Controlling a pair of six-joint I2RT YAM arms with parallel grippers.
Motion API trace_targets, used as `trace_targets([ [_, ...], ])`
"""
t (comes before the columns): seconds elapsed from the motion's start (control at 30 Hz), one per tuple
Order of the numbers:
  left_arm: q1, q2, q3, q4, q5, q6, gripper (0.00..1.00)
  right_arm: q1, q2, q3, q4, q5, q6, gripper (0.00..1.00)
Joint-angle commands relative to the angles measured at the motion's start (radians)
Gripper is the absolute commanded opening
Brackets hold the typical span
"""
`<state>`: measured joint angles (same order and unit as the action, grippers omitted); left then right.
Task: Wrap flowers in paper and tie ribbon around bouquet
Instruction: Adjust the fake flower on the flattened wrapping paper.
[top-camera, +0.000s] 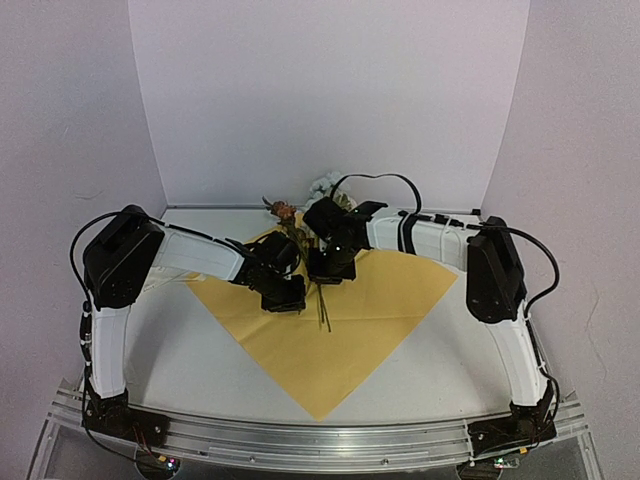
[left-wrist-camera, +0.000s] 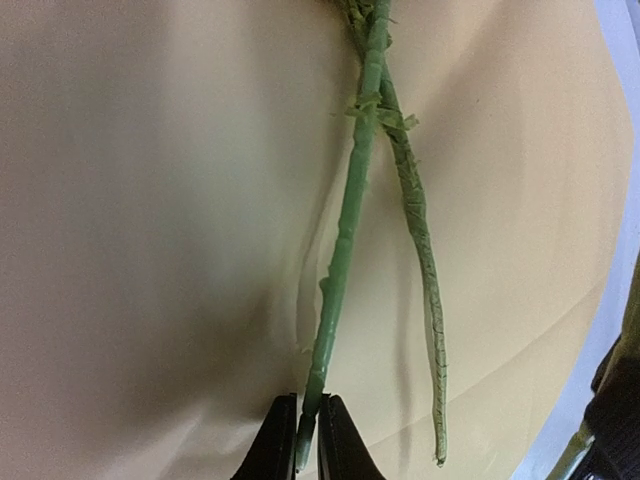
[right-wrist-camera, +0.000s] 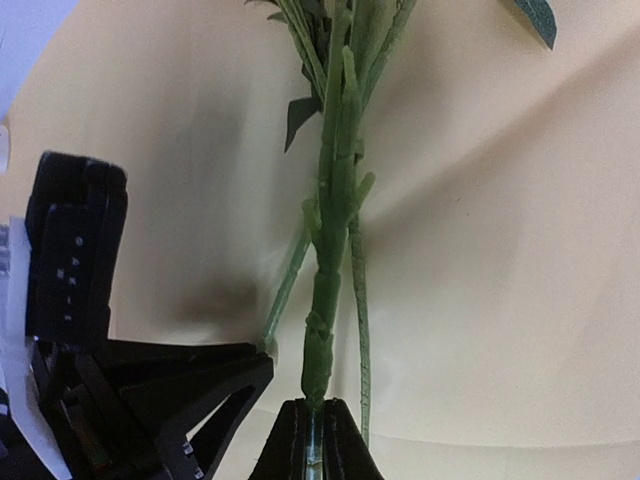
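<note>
One sheet of paper (top-camera: 340, 340) lies flat on the white tabletop (top-camera: 180, 350), yellow-tan face up, turned so that one corner points toward the arms' bases. One bunch of flowers (top-camera: 290, 218) lies on it, the blossoms at the far corner and the green stems running toward the sheet's middle.

Both arms reach in over the sheet and meet at the stems, one from each side. The left tool (left-wrist-camera: 308, 440) is narrow, its two black fingertips pinched on the lower end of a thick stem (left-wrist-camera: 350, 230). In its wrist view two stems show. The second, a thin stem (left-wrist-camera: 425, 290), lies free just beside the first, and its end rests on the paper.

The right tool (right-wrist-camera: 315, 440) is also narrow, clamped on a thick green stalk in the bunch, where several stems and a few dark leaves crowd together. The left tool sits near it on the paper.
</note>
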<state>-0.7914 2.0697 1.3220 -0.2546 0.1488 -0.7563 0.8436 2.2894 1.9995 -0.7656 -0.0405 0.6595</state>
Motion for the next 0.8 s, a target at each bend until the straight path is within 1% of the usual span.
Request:
trace_targets([
  [0.0, -0.003, -0.004, 0.002, -0.036, -0.022, 0.019, 0.09, -0.021, 0.063, 0.091, 0.045, 0.039, 0.008, 0.00],
  [0.13, -0.003, -0.024, 0.002, -0.031, -0.028, 0.032, 0.08, -0.025, 0.100, 0.118, 0.044, 0.020, -0.001, 0.00],
  [0.27, -0.003, -0.029, 0.000, -0.026, -0.020, 0.035, 0.07, -0.026, 0.103, 0.088, 0.043, 0.010, -0.017, 0.02],
  [0.33, -0.003, -0.031, -0.002, -0.022, -0.013, 0.035, 0.06, -0.025, 0.101, 0.069, 0.042, 0.003, -0.024, 0.08],
  [0.47, -0.004, -0.029, -0.003, -0.018, -0.010, 0.038, 0.06, -0.026, 0.086, 0.035, 0.042, 0.013, -0.036, 0.27],
  [0.57, -0.003, -0.030, -0.005, -0.015, -0.004, 0.039, 0.06, -0.022, 0.074, 0.009, 0.034, 0.018, -0.036, 0.36],
  [0.67, -0.002, -0.034, -0.011, -0.006, 0.003, 0.041, 0.05, -0.015, 0.072, -0.010, 0.025, 0.027, -0.029, 0.41],
  [0.77, -0.002, -0.042, -0.022, 0.001, 0.006, 0.040, 0.05, -0.001, 0.083, -0.007, 0.000, 0.039, -0.015, 0.43],
])
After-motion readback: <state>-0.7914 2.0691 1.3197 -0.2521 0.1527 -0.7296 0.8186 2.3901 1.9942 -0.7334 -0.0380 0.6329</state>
